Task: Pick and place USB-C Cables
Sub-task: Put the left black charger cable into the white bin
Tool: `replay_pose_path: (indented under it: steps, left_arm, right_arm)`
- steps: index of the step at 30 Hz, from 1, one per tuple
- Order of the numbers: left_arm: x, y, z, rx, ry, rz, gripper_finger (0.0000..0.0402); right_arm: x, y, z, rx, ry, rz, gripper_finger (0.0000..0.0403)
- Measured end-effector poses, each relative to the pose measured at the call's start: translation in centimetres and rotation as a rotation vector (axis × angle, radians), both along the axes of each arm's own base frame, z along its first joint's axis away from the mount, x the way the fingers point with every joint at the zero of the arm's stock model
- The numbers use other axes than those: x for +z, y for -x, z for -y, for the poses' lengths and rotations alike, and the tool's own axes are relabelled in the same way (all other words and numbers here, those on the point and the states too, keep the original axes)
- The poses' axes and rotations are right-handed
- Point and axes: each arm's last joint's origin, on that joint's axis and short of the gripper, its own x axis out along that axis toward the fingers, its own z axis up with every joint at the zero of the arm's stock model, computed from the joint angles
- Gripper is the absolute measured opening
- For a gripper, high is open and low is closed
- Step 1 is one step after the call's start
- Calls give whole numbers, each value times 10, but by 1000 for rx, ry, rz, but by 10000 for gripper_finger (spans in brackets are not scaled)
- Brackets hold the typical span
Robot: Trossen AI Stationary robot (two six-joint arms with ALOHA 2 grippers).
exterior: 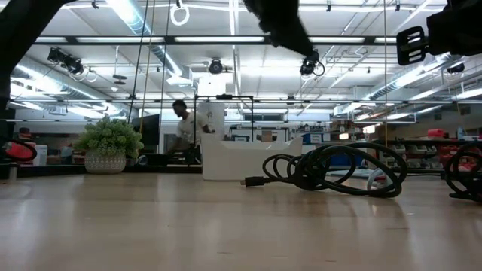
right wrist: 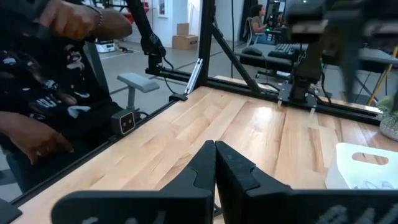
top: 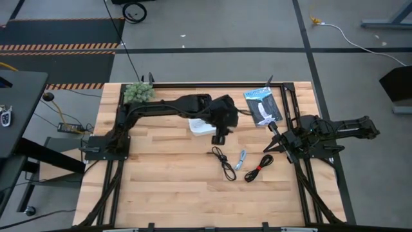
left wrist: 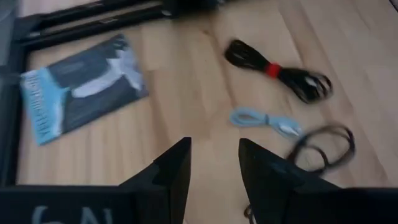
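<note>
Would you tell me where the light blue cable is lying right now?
In the high view, the light blue cable lies on the table's right half, between the black cable and the red-tied black cable.

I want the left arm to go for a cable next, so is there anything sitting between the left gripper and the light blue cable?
Nothing visible does. The left gripper hangs open over the table, and only bare wood shows between it and the light blue cable. The black cable lies beside that line, not across it.
</note>
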Motion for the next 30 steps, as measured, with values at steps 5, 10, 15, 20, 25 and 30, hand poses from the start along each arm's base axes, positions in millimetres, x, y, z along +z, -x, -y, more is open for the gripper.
replay_pose_path:
  steps: [5,10,15,20,25,30]
  left_arm:
    - [-22,11,18,-258,37,-157,142]
    - [-46,17,39,-473,50,-218,142]
    - [-74,14,56,-486,-80,-210,158]
    - [-90,12,73,-467,-215,-197,202]
    - [-97,9,90,-484,-227,-170,234]
    - [-118,-3,102,-483,-247,-158,236]
  right_arm:
    - [0,0,0,-2,0,1,16]
    - [0,0,0,-2,0,2,16]
    - [1,0,0,-2,0,8,16]
    - [1,0,0,-2,0,8,16]
    - [1,0,0,-1,0,8,16]
    - [2,0,0,-2,-1,15,16]
